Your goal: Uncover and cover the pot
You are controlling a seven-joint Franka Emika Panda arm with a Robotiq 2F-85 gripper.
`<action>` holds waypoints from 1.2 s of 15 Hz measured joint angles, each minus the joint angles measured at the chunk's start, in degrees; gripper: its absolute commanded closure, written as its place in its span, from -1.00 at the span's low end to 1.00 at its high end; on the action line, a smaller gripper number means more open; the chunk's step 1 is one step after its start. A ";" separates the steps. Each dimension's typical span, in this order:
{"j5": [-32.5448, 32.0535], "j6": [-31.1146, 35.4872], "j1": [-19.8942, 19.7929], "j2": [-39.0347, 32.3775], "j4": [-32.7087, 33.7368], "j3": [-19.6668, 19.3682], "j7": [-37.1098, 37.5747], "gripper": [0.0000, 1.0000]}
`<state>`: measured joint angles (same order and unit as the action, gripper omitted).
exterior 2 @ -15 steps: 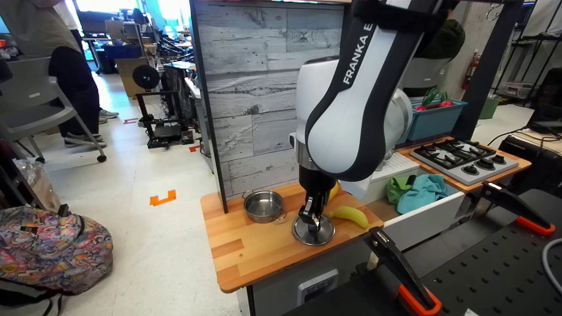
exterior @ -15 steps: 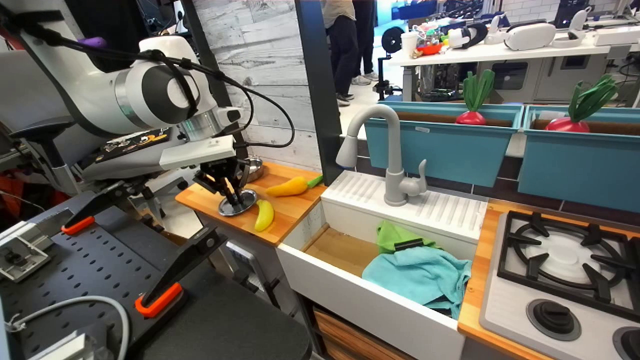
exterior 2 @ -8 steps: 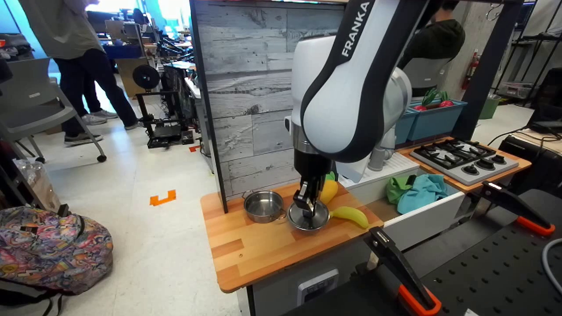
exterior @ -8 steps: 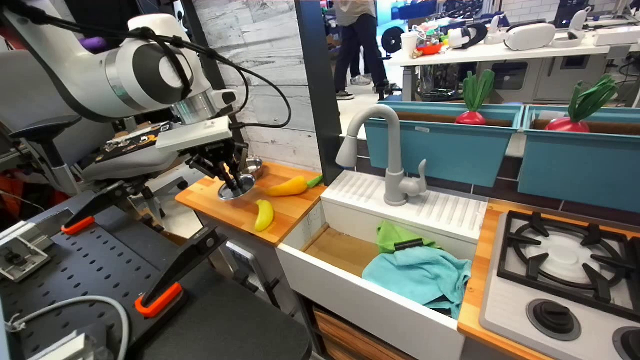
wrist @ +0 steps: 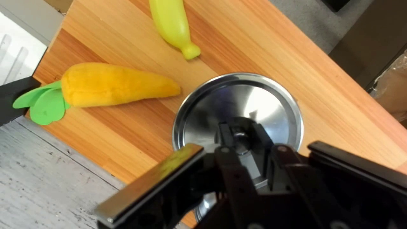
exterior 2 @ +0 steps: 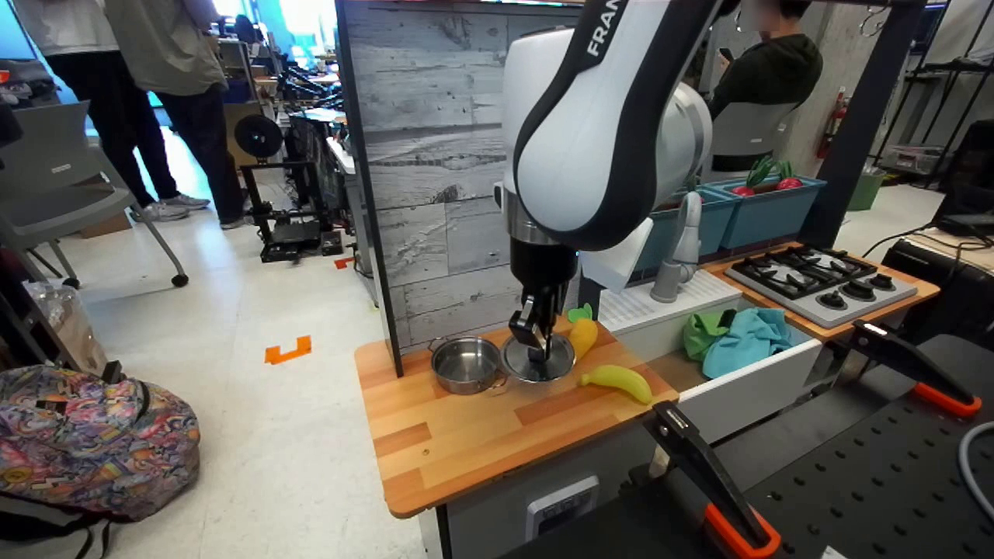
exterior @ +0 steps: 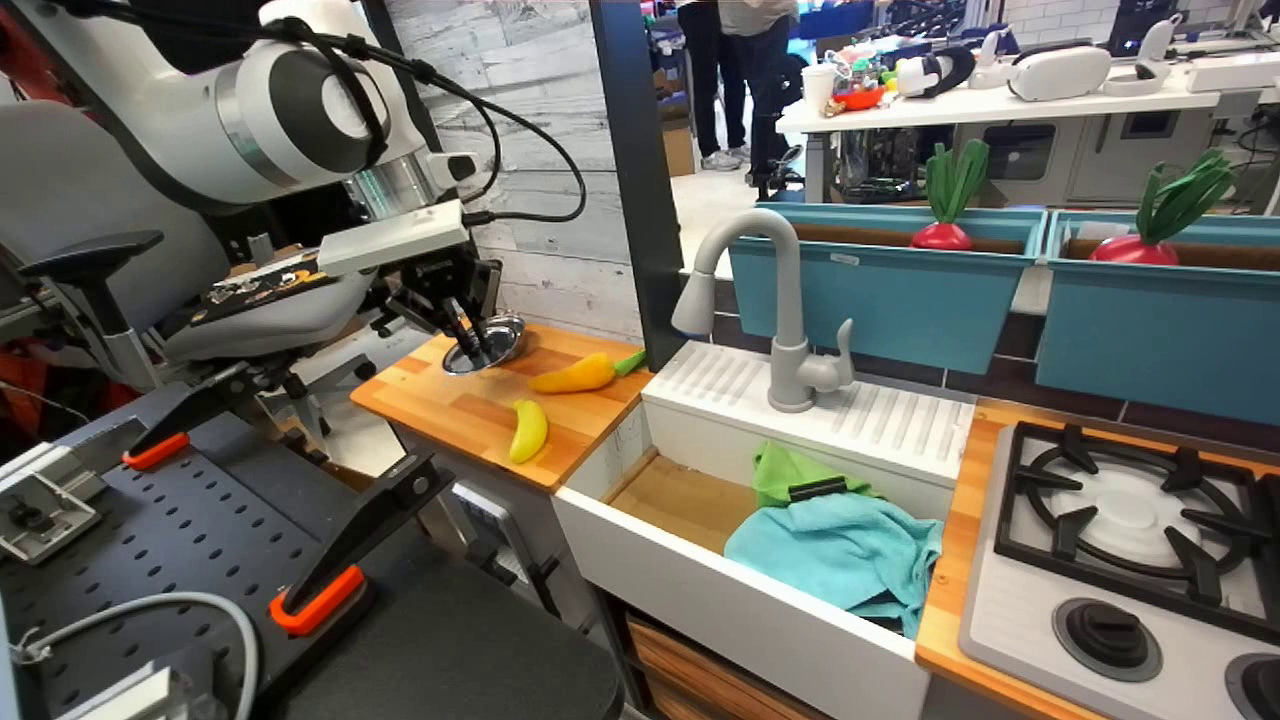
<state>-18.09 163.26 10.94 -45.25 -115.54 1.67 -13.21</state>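
Silver, round and shallow, the lid [wrist: 237,100] is held in your jaws — they are clenched on its middle, and the piece they pinch is largely hidden between them. Your robot arm [exterior 2: 590,163] reaches down to it from above, and the lid appears raised off the wooden tabletop [exterior 2: 450,458].

You have the pot [exterior 2: 464,387] standing upright and uncovered on that tabletop, close to the edge along the grey plank panel [exterior 2: 466,171], more toward the corner away from the sink [exterior: 740,600] than the one next to it. In an exterior view you can look straight into its metal bowl, and a loop handle sticks out on the side facing the lid. The lid is just beside the pot; you cannot tell from these views whether they touch. In the wrist view a small part of the pot shows past the lid, partly behind the jaws.

At the corner where the panel edge meets the sink edge, you see a yellow-orange vegetable [wrist: 117,85] with green leaves. The banana [exterior 2: 620,383] lies near the sink-side edge, toward the corner opposite the panel — apart from the lid. Beyond that edge, your sink holds a turquoise cloth [exterior: 835,550] and a green cloth [exterior: 785,468], with a grey faucet [exterior: 788,300] behind them.
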 measured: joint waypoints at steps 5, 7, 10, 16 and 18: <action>0.00 -3.96 0.24 -0.39 3.80 0.76 -0.05 0.90; 0.00 -4.84 0.58 -0.68 5.23 0.97 -0.07 0.90; -0.01 -4.96 1.11 -1.87 7.38 1.40 -0.18 0.90; 0.00 -4.96 1.24 -6.02 11.98 3.03 -1.12 0.90; 0.00 -4.96 1.24 -7.50 13.58 3.37 -1.39 0.90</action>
<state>-18.10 158.30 12.18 -52.74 -101.96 5.04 -14.59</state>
